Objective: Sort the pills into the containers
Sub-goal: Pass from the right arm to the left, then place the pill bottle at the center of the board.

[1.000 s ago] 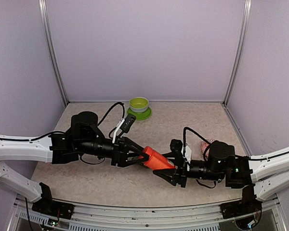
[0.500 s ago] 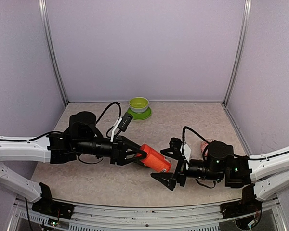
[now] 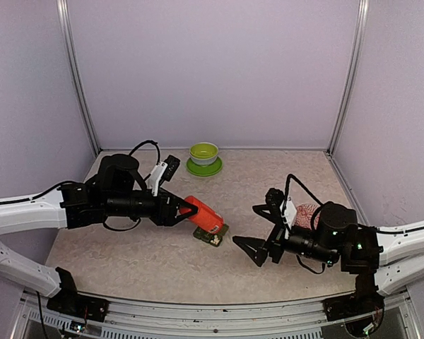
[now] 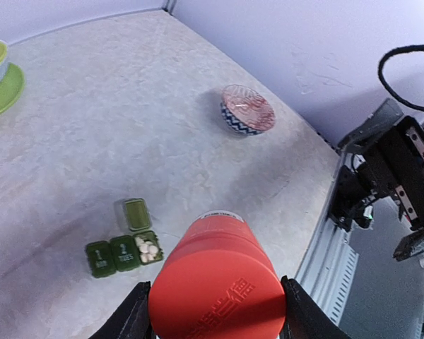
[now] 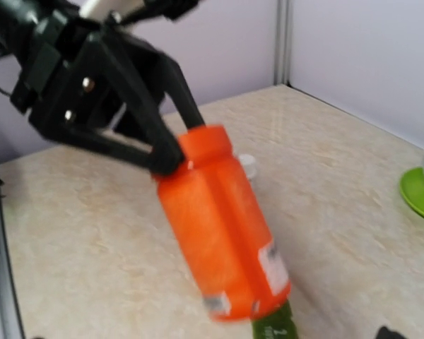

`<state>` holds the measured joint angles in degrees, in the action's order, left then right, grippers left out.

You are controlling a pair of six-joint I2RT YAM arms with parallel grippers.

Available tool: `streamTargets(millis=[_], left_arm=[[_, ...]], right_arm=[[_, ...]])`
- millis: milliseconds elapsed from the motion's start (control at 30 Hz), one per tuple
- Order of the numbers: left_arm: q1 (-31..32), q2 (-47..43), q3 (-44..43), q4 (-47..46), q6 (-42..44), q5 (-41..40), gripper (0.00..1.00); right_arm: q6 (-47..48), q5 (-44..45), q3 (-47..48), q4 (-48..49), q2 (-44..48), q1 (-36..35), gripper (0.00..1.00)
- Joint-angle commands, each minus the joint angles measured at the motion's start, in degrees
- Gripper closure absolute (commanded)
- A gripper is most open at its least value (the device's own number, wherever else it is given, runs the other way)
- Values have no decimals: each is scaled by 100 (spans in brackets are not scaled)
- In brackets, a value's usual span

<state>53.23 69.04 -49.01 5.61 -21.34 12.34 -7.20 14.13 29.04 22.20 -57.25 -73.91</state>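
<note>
The containers [image 3: 213, 237] sit mid-bench, under the red bottle [image 3: 203, 216]. One box holds white pills [image 4: 148, 248]; two look shut. Left end effector [image 3: 186, 210] grips the bottle; right end effector [image 3: 249, 227] gapes empty.

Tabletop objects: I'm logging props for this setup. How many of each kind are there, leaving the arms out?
Red bottle: 1
Green pill box: 1
Bowls: 3, the lime-green bowl, the white bowl under it and the patterned bowl
Green saucer: 1
Total: 6
</note>
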Motion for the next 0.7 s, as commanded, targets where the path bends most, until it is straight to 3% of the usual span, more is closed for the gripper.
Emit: streamTargets(millis=[0, 233, 667], left_arm=[[-127, 101, -381, 523, 396, -970, 72], [-331, 439, -580, 958, 675, -1938, 71], [-654, 1067, -793, 1100, 844, -2688, 71]], right_arm=[[6, 280, -92, -186, -125, -1, 0], [-112, 302, -158, -109, -354, -1, 0], [-227, 280, -250, -20, -400, -1, 0]])
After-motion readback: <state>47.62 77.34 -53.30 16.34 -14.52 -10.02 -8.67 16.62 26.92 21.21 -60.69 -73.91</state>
